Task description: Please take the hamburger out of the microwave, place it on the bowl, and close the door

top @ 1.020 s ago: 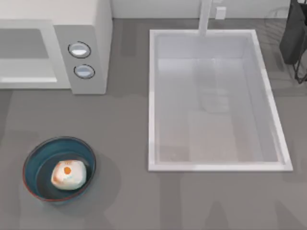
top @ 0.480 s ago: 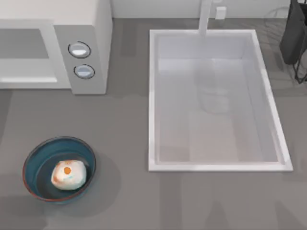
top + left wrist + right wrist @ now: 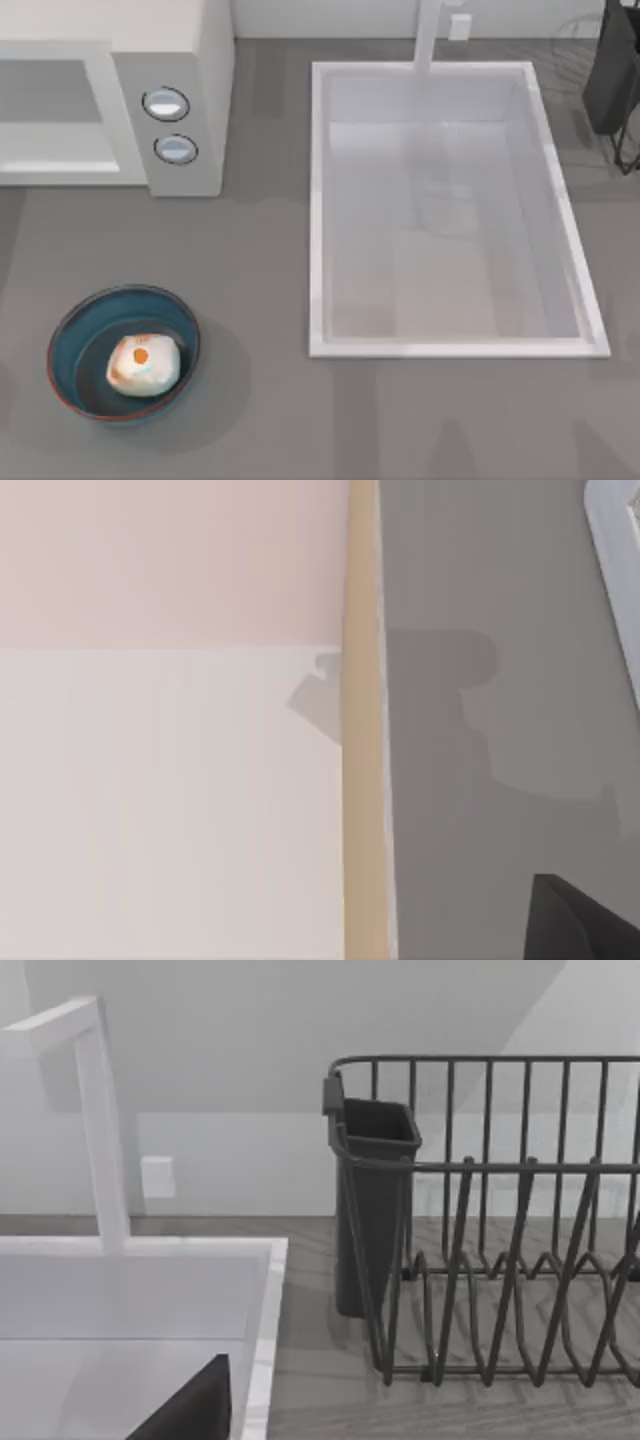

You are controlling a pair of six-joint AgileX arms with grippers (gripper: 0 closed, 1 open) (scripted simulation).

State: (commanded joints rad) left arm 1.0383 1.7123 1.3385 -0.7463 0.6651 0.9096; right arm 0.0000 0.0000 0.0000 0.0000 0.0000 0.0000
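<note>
Hamburger point(image 3: 143, 363) sits in the bowl point(image 3: 70, 335), lower left of top view, on the grey table point(image 3: 260, 290). Microwave point(image 3: 190, 60) at upper left w/ two knobs point(image 3: 166, 104); door point(image 3: 55, 110) looks flush w/ the front. Sink point(image 3: 315, 200) fills centre-right, faucet point(image 3: 428, 35) at its top edge, dark rack point(image 3: 500, 1260) in upper right corner. Left & right grippers: can't tell whether fingers are spread or pressed together.
</note>
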